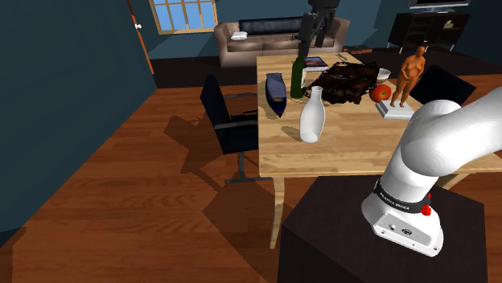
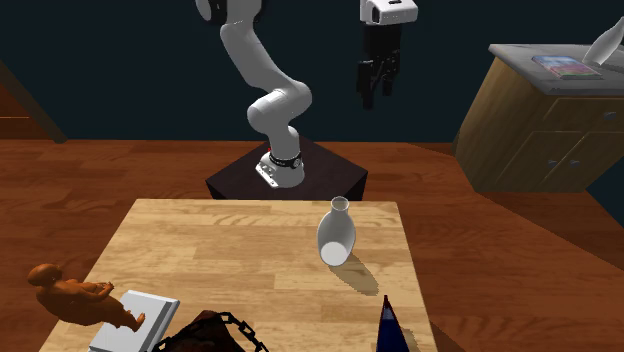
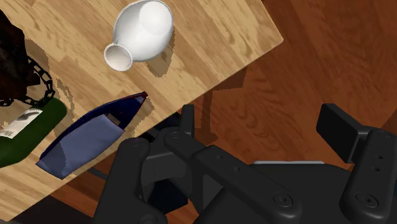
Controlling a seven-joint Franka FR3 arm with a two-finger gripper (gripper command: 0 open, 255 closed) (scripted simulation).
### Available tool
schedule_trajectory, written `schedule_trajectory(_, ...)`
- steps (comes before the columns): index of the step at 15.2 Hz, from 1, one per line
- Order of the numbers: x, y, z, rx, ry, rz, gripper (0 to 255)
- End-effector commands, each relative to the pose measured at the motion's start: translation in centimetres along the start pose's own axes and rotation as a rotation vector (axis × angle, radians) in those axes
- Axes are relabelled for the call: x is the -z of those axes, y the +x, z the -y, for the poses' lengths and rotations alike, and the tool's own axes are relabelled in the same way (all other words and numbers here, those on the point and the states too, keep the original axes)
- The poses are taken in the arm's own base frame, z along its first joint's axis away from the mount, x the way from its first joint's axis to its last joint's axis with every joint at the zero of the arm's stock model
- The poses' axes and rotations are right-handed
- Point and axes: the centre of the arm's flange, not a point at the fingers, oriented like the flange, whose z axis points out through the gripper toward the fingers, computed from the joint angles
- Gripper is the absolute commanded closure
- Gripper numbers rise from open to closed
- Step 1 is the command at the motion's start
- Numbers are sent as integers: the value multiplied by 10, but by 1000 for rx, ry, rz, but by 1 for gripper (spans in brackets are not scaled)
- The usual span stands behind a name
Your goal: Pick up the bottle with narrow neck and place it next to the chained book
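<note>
A white bottle with a narrow neck [image 1: 312,115] stands upright on the wooden table [image 1: 354,153], near its front-left corner; it also shows as the white bottle [image 2: 336,235] and, from above, the white bottle [image 3: 141,28]. The dark chained book [image 1: 346,80] lies farther back, its chain [image 2: 235,325] at the table's far side. A green wine bottle [image 1: 297,76] stands beside that book. My gripper [image 2: 378,88] hangs high above the table, open and holding nothing, well clear of the white bottle. The gripper [image 1: 314,32] appears over the table's far end.
A blue pouch [image 1: 276,92] lies by the table's edge next to a black chair [image 1: 225,120]. An orange figurine [image 1: 410,72] stands on a white base [image 1: 398,111], with a red apple [image 1: 380,92] beside it. A sofa [image 1: 277,36] stands behind; a wooden counter [image 2: 540,110] stands off to the side.
</note>
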Motion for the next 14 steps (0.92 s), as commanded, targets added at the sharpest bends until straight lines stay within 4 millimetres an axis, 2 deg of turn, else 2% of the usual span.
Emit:
schedule_trajectory(1, 0, 0, 0, 0, 0, 0, 0)
schedule_trajectory(14, -125, -8, -124, 58, 47, 31, 0)
